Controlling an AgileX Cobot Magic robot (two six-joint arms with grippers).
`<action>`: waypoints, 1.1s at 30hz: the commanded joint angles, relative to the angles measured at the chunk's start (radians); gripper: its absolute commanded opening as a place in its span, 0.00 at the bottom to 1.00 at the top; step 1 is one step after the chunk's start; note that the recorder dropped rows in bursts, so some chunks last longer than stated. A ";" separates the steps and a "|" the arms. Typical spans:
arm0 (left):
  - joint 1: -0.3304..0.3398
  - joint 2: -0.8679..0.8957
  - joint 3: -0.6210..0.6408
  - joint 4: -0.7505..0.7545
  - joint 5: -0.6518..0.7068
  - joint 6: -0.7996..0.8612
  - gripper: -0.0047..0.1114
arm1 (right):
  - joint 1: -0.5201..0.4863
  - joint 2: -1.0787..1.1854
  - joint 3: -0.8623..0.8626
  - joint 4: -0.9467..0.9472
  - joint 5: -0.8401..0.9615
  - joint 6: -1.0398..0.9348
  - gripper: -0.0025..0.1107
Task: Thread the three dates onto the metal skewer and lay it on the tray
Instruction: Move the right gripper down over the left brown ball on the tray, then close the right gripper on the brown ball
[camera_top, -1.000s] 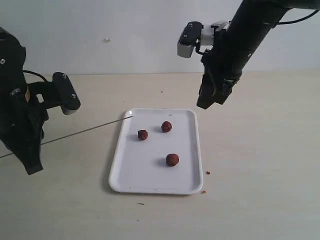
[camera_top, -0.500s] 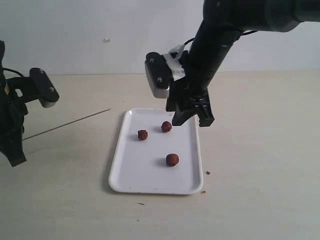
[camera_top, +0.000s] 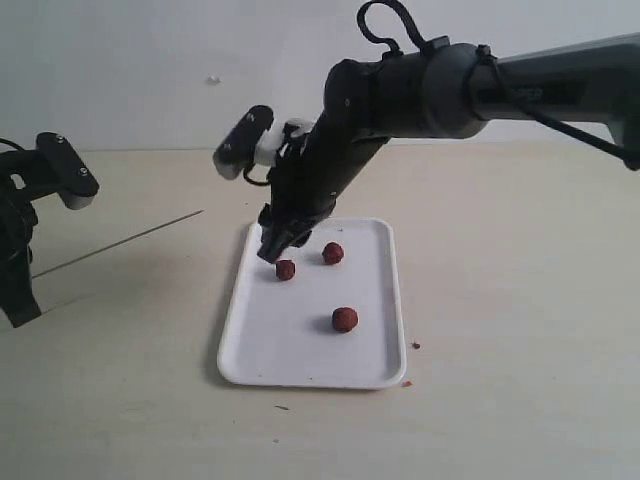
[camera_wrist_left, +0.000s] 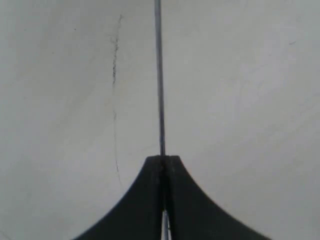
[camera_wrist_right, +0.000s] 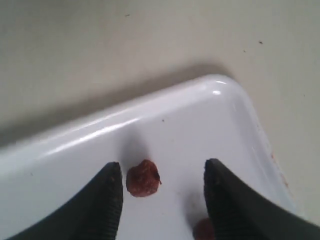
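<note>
The white tray (camera_top: 300, 365) lies mid-table with three dates on it: a left one (camera_top: 286, 269), a back one (camera_top: 333, 253) and a front one (camera_top: 345, 319). My right gripper (camera_top: 276, 249) reaches across, open, just above the left date. In the right wrist view that date (camera_wrist_right: 143, 178) sits on the tray (camera_wrist_right: 150, 107) between the fingers of my right gripper (camera_wrist_right: 162, 172), close to one finger (camera_wrist_right: 112, 195) and not gripped; another date (camera_wrist_right: 202, 230) peeks beside the other finger. My left gripper (camera_top: 20, 300) at far left is shut on the metal skewer (camera_top: 130, 240), which points toward the tray. The left wrist view shows this gripper (camera_wrist_left: 162, 159) clamping the skewer (camera_wrist_left: 159, 75).
Small brown crumbs (camera_top: 415, 345) lie on the beige table by the tray's front right corner. A pale wall runs along the back of the table. The skewer's tip (camera_top: 202, 212) ends a short way left of the tray.
The right arm has swung left and down over the tray to the left date, its jaws widening. The left arm has drawn the skewer leftward, off the tray's corner.
</note>
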 joint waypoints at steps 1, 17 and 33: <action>0.002 0.001 0.003 -0.016 -0.003 -0.012 0.04 | 0.001 0.005 -0.031 -0.006 -0.009 0.423 0.47; 0.002 0.001 0.003 -0.056 -0.051 -0.012 0.04 | 0.001 0.071 -0.031 0.000 0.080 0.899 0.47; 0.002 0.001 0.003 -0.061 -0.064 -0.012 0.04 | 0.001 0.128 -0.031 0.004 0.010 0.949 0.47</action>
